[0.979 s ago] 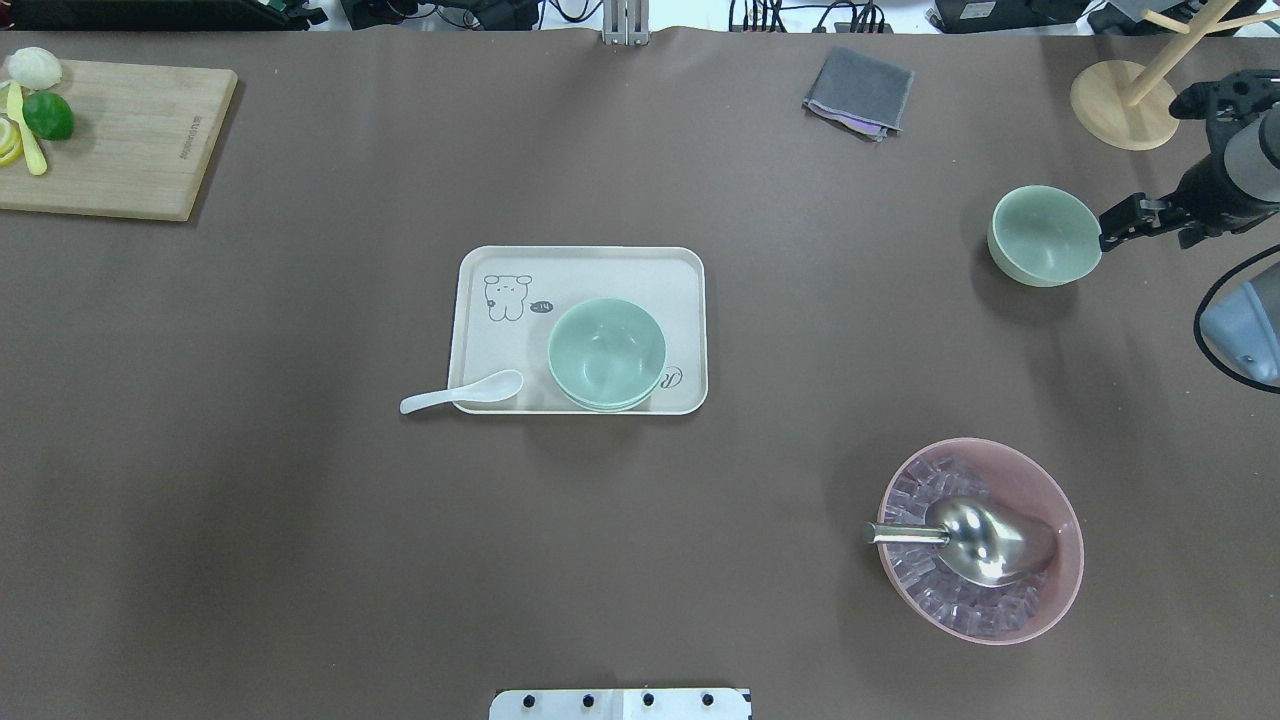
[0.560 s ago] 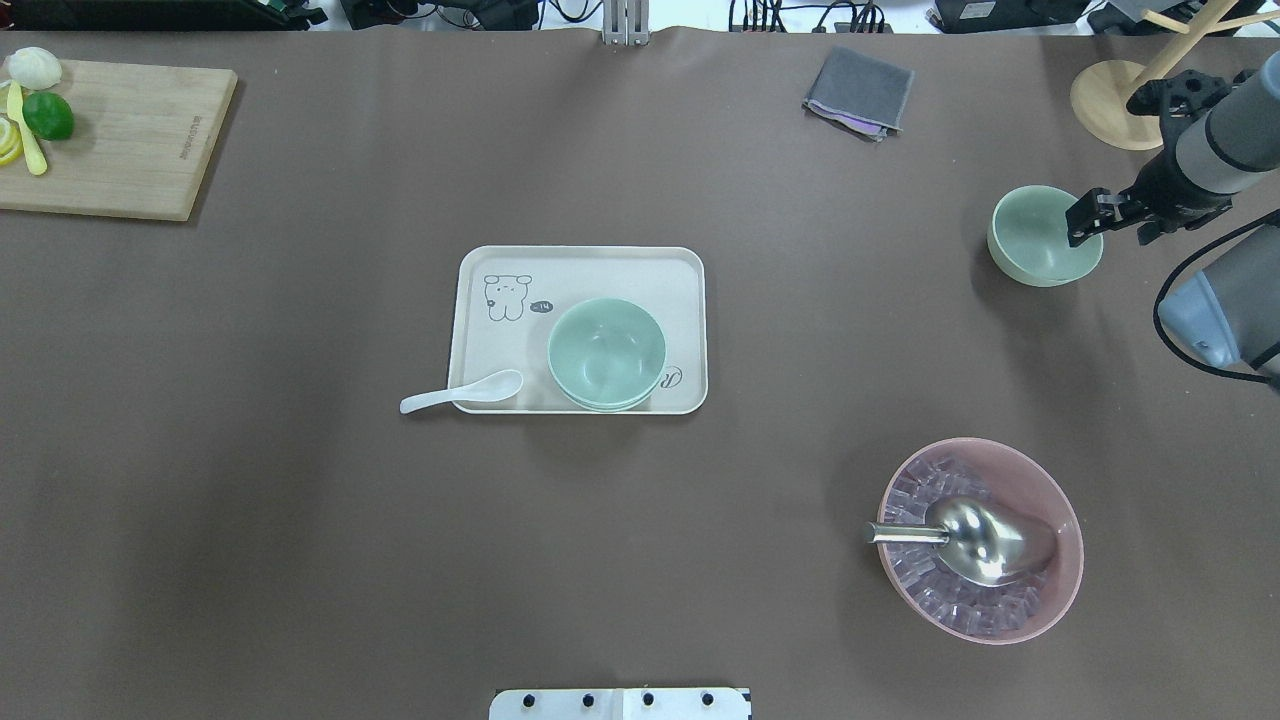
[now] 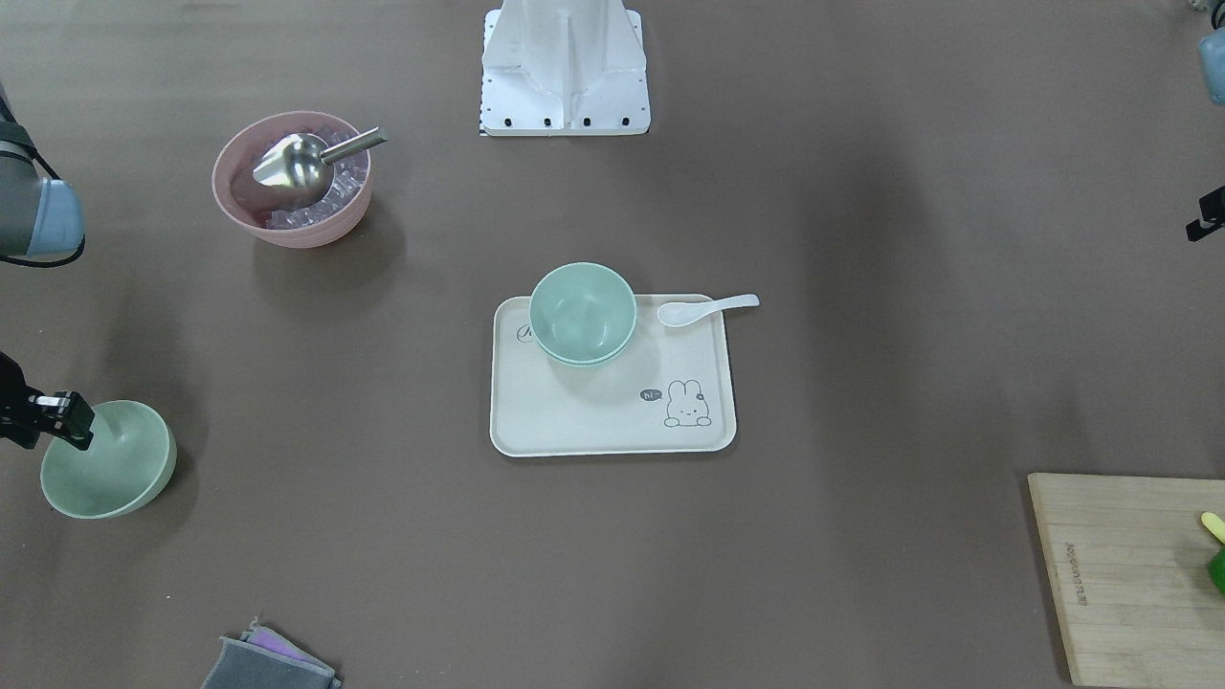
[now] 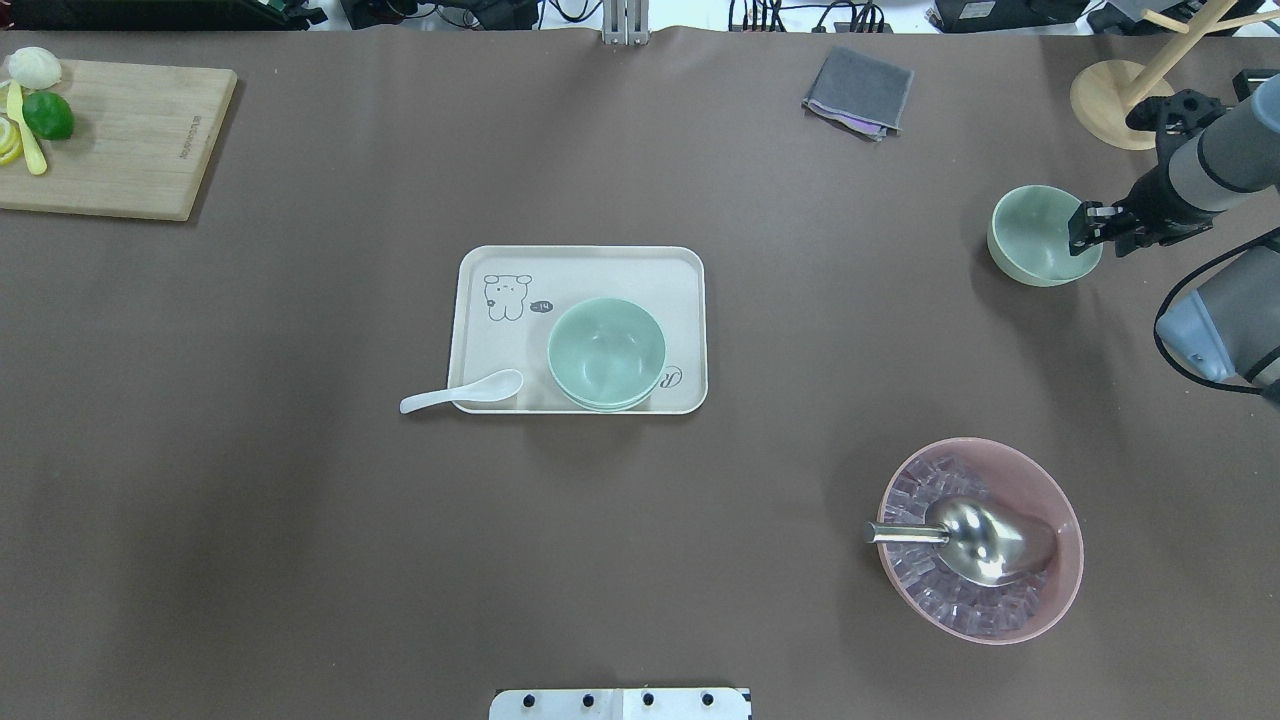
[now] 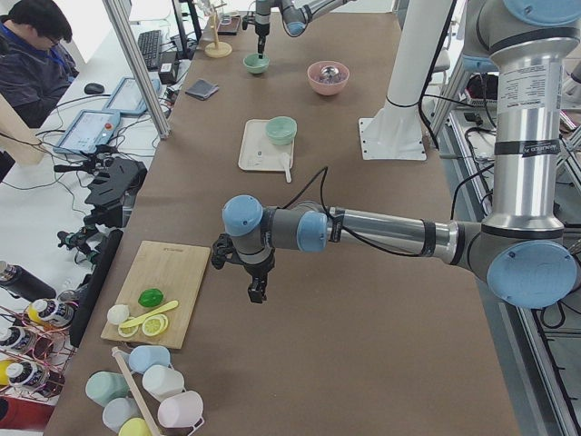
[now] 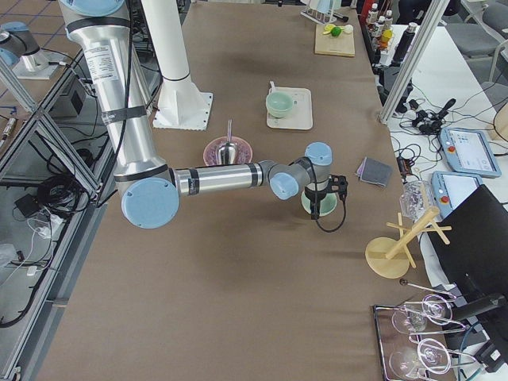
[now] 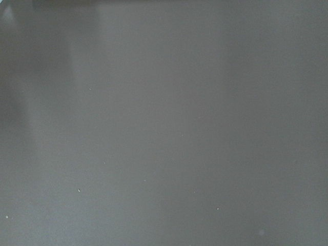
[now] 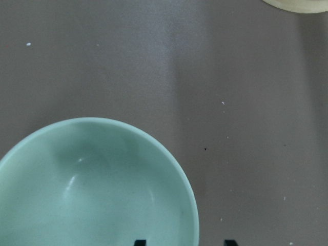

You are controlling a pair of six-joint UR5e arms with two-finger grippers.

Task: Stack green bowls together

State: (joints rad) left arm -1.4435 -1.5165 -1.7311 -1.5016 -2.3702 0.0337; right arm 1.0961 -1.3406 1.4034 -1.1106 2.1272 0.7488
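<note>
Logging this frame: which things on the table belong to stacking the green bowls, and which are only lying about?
Part of the job:
- stacked green bowls, sitting on the tray
- lone green bowl
- right gripper, at that bowl's rim

Just lying about:
- white spoon
- pink bowl with metal scoop
- cutting board
- grey cloth
- wooden stand

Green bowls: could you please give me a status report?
Right gripper open, straddling lone bowl's rim. Left gripper aside, state unclear. Other two bowls nested on tray, spoon alongside.
</note>
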